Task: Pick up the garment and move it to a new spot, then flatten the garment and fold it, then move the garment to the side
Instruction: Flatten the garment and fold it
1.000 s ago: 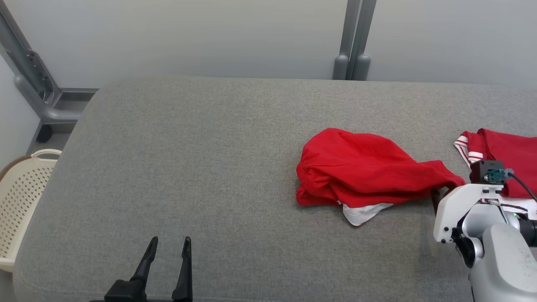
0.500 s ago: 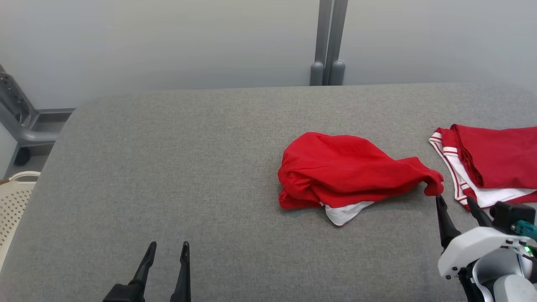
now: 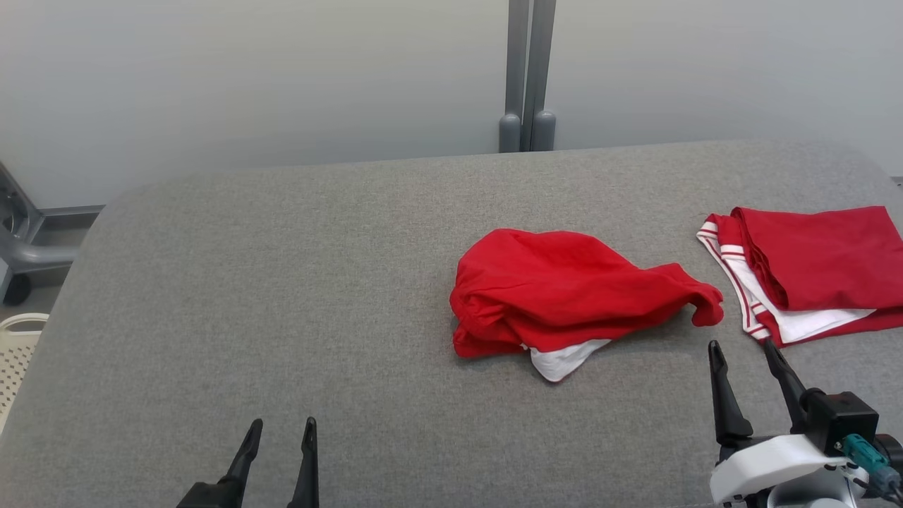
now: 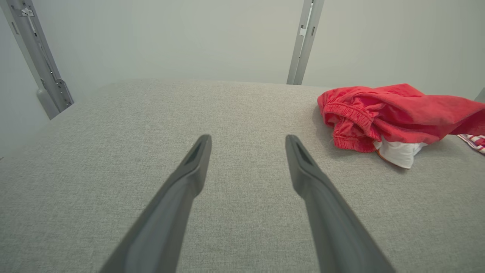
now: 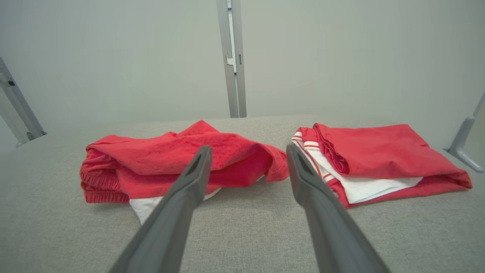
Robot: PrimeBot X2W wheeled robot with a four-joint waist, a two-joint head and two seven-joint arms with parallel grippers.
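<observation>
Crumpled red garment (image 3: pixel 564 293) lies on grey surface (image 3: pixel 282 282), untouched. Left gripper (image 3: pixel 283 423) and right gripper (image 3: pixel 741 346): fingers spread apart, empty. Folded garment (image 3: pixel 818 261) lies nearby.

You have a grey, cloth-covered bench (image 3: pixel 282 296) with rounded corners. Right of its middle lies a crumpled red garment (image 3: pixel 564 289), white showing at its near edge. Near it, at the right edge, lies a folded red-and-white garment (image 3: pixel 825 254), not touching it.
</observation>
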